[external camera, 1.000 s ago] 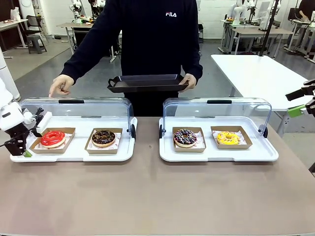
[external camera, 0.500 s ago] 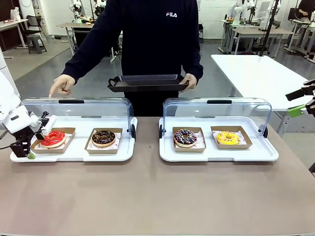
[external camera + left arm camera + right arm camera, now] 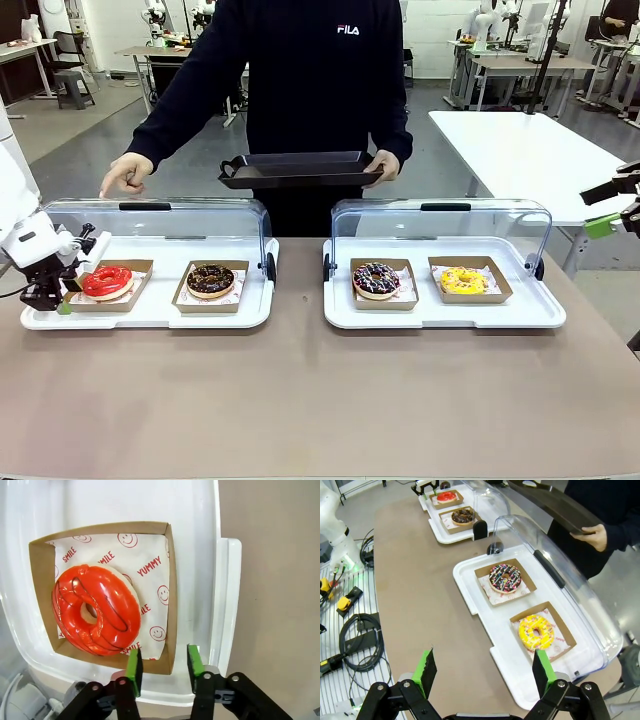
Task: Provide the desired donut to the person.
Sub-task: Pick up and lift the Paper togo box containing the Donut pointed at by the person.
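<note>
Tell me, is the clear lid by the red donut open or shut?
Open: the clear lid sits rolled back behind the uncovered red donut.

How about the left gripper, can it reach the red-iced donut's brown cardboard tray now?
Probably yes: the clear lid is open, and the left gripper's fingers flank the brown cardboard tray's edge.

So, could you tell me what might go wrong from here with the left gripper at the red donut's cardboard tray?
1. The left gripper, nearly closed, appears to straddle one corner of the cardboard tray; pinching that thin wall could buckle it or tip the tray, sliding the red donut.
2. One pad sits close to the icing and might smear it.
3. The open clear lid stands right behind; a lift could knock it.
</note>
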`<state>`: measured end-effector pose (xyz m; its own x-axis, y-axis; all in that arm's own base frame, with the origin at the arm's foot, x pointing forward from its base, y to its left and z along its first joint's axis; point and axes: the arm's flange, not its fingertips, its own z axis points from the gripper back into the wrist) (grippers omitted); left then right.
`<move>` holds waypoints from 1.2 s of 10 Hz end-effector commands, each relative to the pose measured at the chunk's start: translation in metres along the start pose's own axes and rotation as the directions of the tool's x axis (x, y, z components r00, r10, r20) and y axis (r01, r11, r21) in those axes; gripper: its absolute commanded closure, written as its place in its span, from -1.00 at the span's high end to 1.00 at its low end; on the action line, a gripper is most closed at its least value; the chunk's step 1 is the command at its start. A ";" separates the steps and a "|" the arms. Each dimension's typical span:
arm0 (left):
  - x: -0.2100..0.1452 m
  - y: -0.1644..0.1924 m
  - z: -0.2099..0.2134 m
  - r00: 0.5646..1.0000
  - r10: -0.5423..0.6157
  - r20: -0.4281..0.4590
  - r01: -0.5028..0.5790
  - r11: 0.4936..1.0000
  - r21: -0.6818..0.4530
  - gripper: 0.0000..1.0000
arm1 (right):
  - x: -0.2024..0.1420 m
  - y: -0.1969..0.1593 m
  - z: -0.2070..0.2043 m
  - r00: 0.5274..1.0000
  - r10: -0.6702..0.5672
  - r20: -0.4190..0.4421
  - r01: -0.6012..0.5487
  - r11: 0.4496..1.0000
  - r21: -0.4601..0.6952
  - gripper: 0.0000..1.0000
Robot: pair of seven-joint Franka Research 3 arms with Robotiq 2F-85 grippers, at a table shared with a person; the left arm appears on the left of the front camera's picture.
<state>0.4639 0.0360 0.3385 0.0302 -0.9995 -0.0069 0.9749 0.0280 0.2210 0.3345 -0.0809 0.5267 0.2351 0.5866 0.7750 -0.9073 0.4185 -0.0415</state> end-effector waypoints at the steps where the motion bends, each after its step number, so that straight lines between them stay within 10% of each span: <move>1: 0.003 0.002 -0.002 0.999 0.020 -0.031 -0.021 1.000 -0.016 -0.85 | -0.001 -0.003 -0.001 1.000 0.009 0.021 -0.009 1.000 0.005 1.00; 12: -0.012 -0.008 0.042 0.993 0.031 0.115 -0.033 0.999 0.012 -1.00 | -0.001 -0.003 -0.001 1.000 0.009 0.021 -0.009 1.000 0.005 1.00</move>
<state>0.4591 0.0373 0.3613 0.0678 -0.9955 0.0660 0.9688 0.0815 0.2341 0.3346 -0.0809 0.5266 0.2354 0.5866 0.7749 -0.9073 0.4185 -0.0411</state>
